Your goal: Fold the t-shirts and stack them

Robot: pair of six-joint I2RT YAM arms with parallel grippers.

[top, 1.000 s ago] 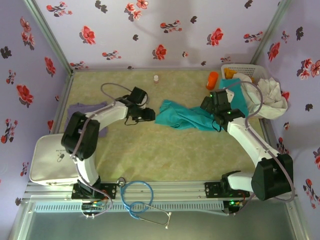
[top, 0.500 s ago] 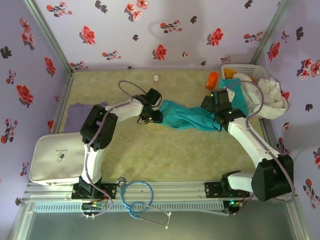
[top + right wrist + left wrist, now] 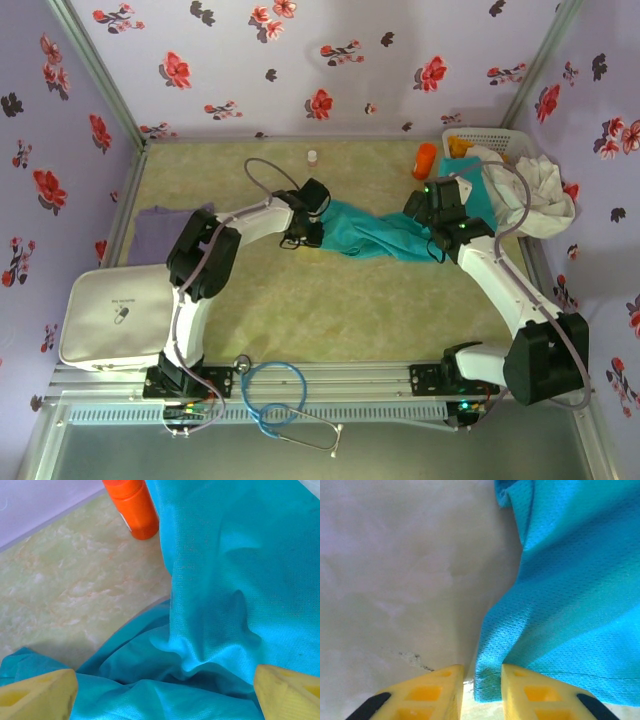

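The teal t-shirt (image 3: 385, 232) is lying crumpled in the middle of the marbled table (image 3: 330, 310), stretched out sideways between the two arms, with its right end running up toward the white basket (image 3: 500, 134) in the far right corner. The left gripper (image 3: 305, 235) is down at the shirt's left edge. In the left wrist view, the left gripper (image 3: 482, 672) has its yellow fingers (image 3: 432, 692) close together with the shirt's (image 3: 570, 590) hemmed corner sitting in the narrow gap, but honestly can't tell if it's actually pinching it. The right gripper (image 3: 437, 243) is over the other end of the shirt. From its wrist cam, the right gripper (image 3: 167, 690) has its fingers spread wide, hovering above bunched folds of the teal cloth (image 3: 225, 580), and the orange cup (image 3: 135, 507) stands just past the fabric. A purple t-shirt (image 3: 160, 225) lies flat by the left wall, and an off-white one (image 3: 548, 190) is spilling out of the basket.
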